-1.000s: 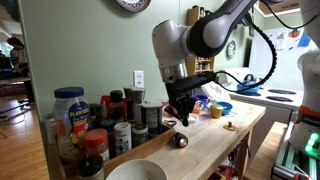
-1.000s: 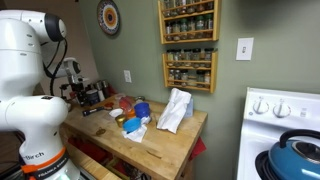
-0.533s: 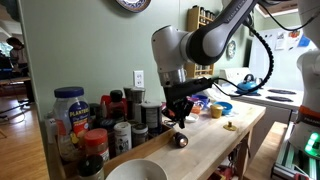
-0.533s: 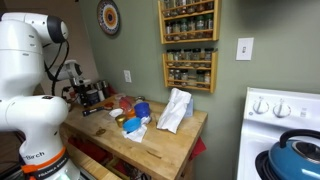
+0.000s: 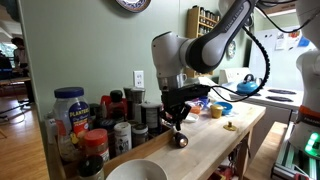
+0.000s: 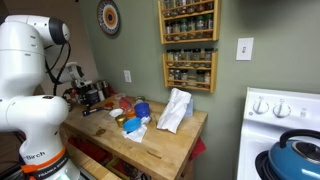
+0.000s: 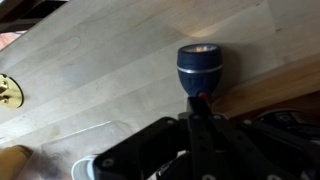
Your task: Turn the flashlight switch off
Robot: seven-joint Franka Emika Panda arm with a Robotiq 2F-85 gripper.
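The flashlight (image 5: 181,140) lies on the wooden counter (image 5: 215,140), small and dark with a round head. In the wrist view its blue-black head (image 7: 199,68) points away from me and the lens glows. My gripper (image 5: 178,122) hangs just above it, fingers pointing down. In the wrist view the fingers (image 7: 200,100) are pressed together, and their tips sit at the rear of the flashlight's head. I cannot tell whether they touch it. Nothing is held. In the exterior view from the far end, the flashlight shows to the right of the robot's base.
Spice jars and bottles (image 5: 100,125) crowd the wall side of the counter. A white bowl (image 5: 135,172) sits at the near end. A blue bowl (image 5: 222,108) and a small yellow thing (image 5: 229,126) lie further along. A white cloth (image 6: 175,108) stands by the stove (image 6: 285,125).
My gripper has come down a little and shifted slightly along the counter, closer to the flashlight. The flashlight has not moved.
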